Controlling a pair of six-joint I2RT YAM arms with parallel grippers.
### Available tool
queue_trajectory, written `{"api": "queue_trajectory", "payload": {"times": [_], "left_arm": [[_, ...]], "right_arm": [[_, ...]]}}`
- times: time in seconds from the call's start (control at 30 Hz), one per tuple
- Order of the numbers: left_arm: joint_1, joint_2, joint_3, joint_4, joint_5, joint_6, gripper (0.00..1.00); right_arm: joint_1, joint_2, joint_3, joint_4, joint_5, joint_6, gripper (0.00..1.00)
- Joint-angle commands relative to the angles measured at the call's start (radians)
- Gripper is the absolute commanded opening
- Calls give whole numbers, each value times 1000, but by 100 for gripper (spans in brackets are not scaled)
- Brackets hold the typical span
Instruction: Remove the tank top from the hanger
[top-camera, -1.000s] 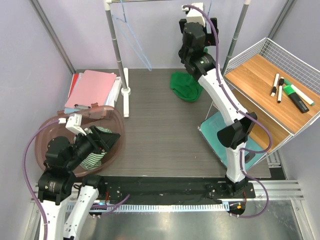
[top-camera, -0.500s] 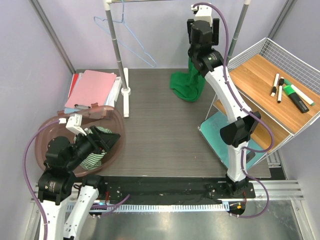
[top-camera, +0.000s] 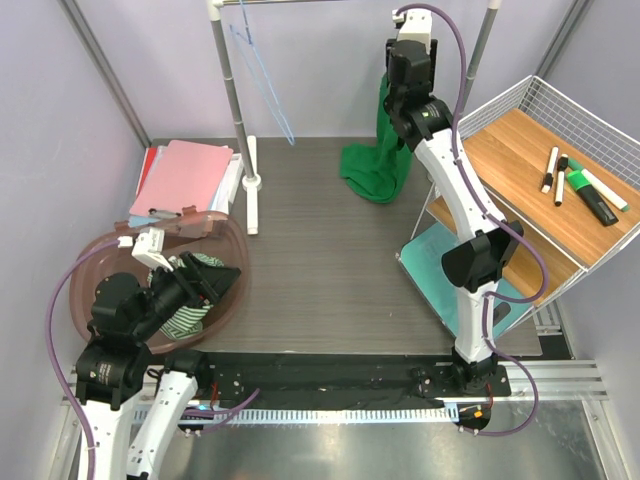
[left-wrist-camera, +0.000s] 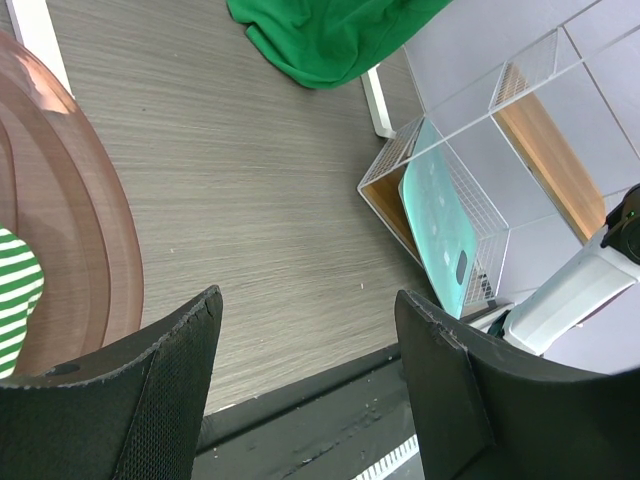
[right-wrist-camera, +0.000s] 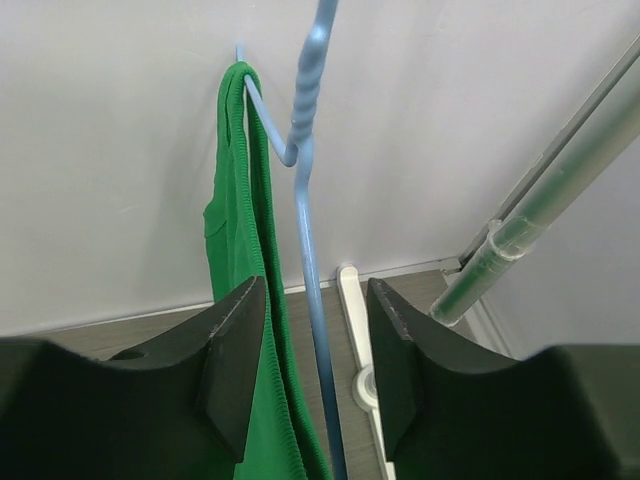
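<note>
The green tank top (top-camera: 372, 170) hangs from near my raised right gripper (top-camera: 398, 90) down to a heap on the table. In the right wrist view its strap (right-wrist-camera: 240, 230) is hooked over an end of a blue wire hanger (right-wrist-camera: 308, 240). The hanger's stem runs between my right gripper's (right-wrist-camera: 315, 290) open jaws, which do not touch it. That hanger is hidden behind the arm in the top view. My left gripper (top-camera: 215, 275) is open and empty over the brown basin (top-camera: 90, 270). The left wrist view shows the tank top's heap (left-wrist-camera: 320, 35) far off.
A second, bare blue hanger (top-camera: 262, 85) hangs on the rail by the left rack pole (top-camera: 235, 100). Pink folders (top-camera: 180, 175) lie at the left. A striped cloth (top-camera: 185, 315) is in the basin. A wire shelf (top-camera: 590, 250) with markers (top-camera: 575, 185) and a teal board (top-camera: 440, 260) stands at the right.
My right arm has come down a little and moved right toward the rail. The bare hanger on the left has swung. The left arm has not moved.
</note>
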Motion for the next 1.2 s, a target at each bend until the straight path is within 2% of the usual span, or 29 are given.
{"api": "queue_trajectory", "payload": {"times": [0.0,0.23,0.27,0.4,0.43,0.53,1.17], "left_arm": [[-3,-13,-9,18,33,9,70],[-3,-19,-33,43,57,-18,70],[-1,-16,-33,42,57,-18,70],[-3,-15,-29,43,60,-21,70],[-3,-15,-29,43,62,-23,70],[-3,-13,-29,42,67,-24,70],[-1,-19,-33,37,74,-38,70]], "right_arm": [[-9,-18,26,20,-35,52,47],[-9,-25,24,14,-42,70,40],[-10,-27,25,8,-44,84,34],[-9,-57,15,-1,-64,124,26],[-9,-62,13,-4,-70,132,23],[-10,-77,12,-26,-82,173,1],[-9,-183,35,-47,-190,330,1]]}}
